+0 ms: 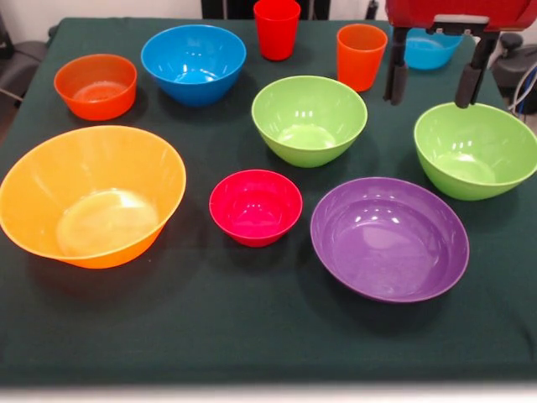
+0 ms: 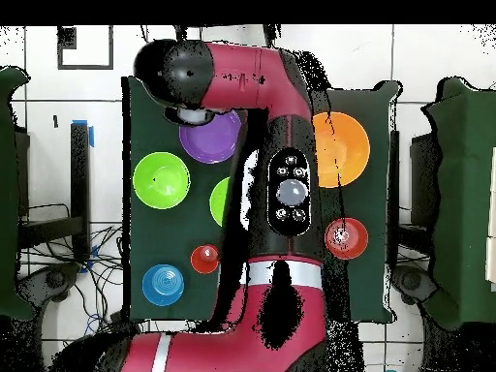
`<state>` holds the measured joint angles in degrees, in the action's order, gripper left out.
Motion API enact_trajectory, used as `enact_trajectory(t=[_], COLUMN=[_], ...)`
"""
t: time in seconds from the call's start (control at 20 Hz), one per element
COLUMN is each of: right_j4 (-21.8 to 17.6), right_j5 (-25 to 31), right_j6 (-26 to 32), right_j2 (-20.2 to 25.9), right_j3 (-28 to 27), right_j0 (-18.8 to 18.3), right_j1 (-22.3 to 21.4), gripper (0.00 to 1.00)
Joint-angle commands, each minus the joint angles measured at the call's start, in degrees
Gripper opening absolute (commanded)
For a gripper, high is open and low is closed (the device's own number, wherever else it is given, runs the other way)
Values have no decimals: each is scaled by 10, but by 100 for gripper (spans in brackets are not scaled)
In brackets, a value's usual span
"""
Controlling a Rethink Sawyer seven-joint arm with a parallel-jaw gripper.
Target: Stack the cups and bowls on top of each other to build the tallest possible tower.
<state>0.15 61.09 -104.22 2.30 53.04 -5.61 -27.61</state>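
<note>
1. Right now my tool [image 1: 433, 84] hangs at the upper right of the front view, its two black fingers [image 1: 396, 80] spread apart and holding nothing.
2. It hovers above the desk [image 1: 252, 336], between the orange cup [image 1: 361, 55] and the right lime green bowl [image 1: 476, 149], with a blue bowl [image 1: 428, 50] partly hidden behind it.
3. No tower stands; every piece sits alone on the dark green cloth.
4. The big orange bowl [image 1: 91, 195] rests at the front left, upright.
5. The small crimson bowl [image 1: 255, 206] sits just right of it, between it and the wide purple bowl [image 1: 389, 238].
6. The other lime green bowl [image 1: 309, 119] is near the middle, behind the crimson one.
7. The large blue bowl [image 1: 194, 62] and the small orange bowl [image 1: 96, 86] lie toward the back left.
8. The red cup [image 1: 277, 28] stands upright at the back edge, apart from the orange cup.
9. From overhead my arm [image 2: 281, 184] crosses the desk's middle, covering several pieces; the purple bowl [image 2: 215, 141] and a green bowl [image 2: 162, 180] show beside it.
</note>
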Motion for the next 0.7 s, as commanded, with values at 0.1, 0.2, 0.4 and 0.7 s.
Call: enact_trajectory(t=[0.1,0.2,0.4,0.7], right_j4=[-25,-24,-27,-28], right_j5=[-33,-31,-34,-35], right_j6=[76,75,69,61], right_j2=[61,62,63,62], right_j3=[33,32,23,19], right_j0=[-16,-16,-12,-7], right_j1=[11,12,21,25], gripper=[100,100,100,100])
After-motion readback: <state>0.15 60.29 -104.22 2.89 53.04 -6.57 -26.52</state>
